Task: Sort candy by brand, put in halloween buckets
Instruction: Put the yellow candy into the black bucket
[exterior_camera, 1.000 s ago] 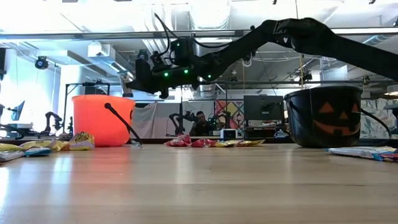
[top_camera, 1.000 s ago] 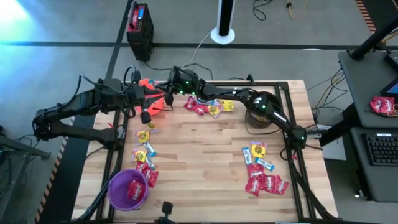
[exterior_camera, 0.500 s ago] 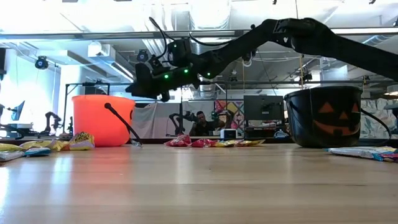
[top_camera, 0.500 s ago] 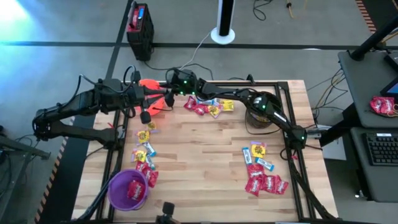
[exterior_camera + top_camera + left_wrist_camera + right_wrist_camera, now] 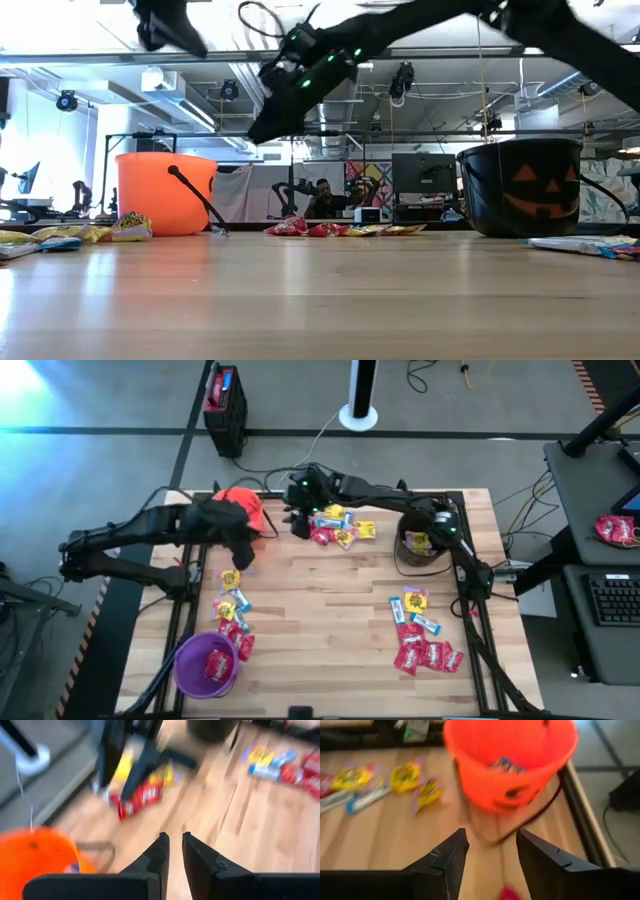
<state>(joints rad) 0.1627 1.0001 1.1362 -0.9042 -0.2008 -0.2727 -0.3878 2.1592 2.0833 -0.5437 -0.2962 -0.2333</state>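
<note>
The candy lies in three loose groups on the wooden table: far middle [image 5: 340,530], left [image 5: 232,605] and right [image 5: 420,635]. The orange bucket [image 5: 245,505] stands at the far left corner with a blue-and-white packet [image 5: 506,765] inside. The black bucket [image 5: 420,542] stands far right and the purple bucket [image 5: 207,665] near left. My right gripper [image 5: 490,837] hangs open and empty above the table, just right of the orange bucket. My left gripper [image 5: 173,837] hovers beside that bucket, fingers almost together with nothing between them.
Black frame rails [image 5: 470,610] run along the table's sides. My right arm stretches over the black bucket [image 5: 520,185]. A black case [image 5: 225,400] and a white stand [image 5: 358,410] sit on the floor past the far edge. A person [image 5: 322,195] sits in the room behind.
My right gripper has drawn a little to the right, away from the orange bucket, at about the same height, its wrist turning. My left gripper has sunk a little beside the orange bucket, tipping downward and rolling.
</note>
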